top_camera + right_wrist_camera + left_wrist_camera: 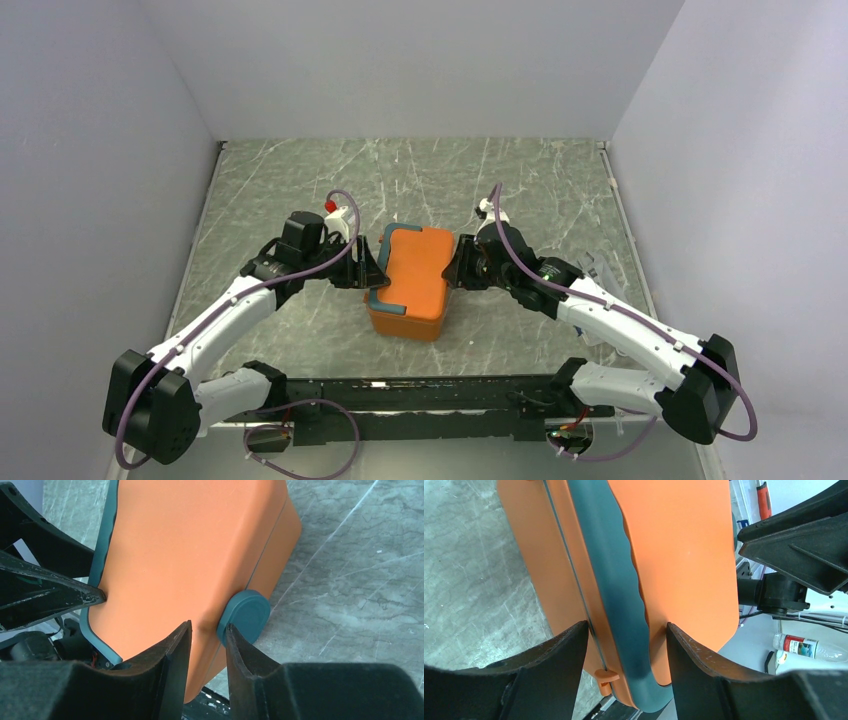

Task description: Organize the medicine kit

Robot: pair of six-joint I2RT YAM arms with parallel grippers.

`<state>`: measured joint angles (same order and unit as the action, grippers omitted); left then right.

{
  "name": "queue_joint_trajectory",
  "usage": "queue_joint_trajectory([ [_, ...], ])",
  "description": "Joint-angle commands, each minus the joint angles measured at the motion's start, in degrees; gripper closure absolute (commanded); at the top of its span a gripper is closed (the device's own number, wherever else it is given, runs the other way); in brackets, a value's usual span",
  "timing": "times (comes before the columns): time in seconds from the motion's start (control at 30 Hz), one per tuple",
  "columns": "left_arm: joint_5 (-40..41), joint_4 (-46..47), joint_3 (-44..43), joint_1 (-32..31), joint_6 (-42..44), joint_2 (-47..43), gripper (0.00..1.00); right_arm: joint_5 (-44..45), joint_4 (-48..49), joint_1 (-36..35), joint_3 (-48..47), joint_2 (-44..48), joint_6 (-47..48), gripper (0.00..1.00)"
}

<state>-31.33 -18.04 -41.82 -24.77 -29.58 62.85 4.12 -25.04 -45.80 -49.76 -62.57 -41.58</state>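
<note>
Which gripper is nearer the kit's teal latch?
Right. The right gripper has its fingers at the latch on the kit; the left gripper straddles the teal handle on the opposite side.
</note>
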Motion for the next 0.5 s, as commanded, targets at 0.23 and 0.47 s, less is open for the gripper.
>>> queue_joint_trajectory([
  [0.23,1.61,-1.21,-1.06,-0.82,1.55,0.54,0.37,0.34,4.10,-0.08,0.49,1.41,-1.08,0.63],
  [0.47,1.84,-1.54,-1.29,-0.96,1.62,0.44,0.37,0.78,4.96,-0.14,1.82,1.04,-1.88,0.63],
])
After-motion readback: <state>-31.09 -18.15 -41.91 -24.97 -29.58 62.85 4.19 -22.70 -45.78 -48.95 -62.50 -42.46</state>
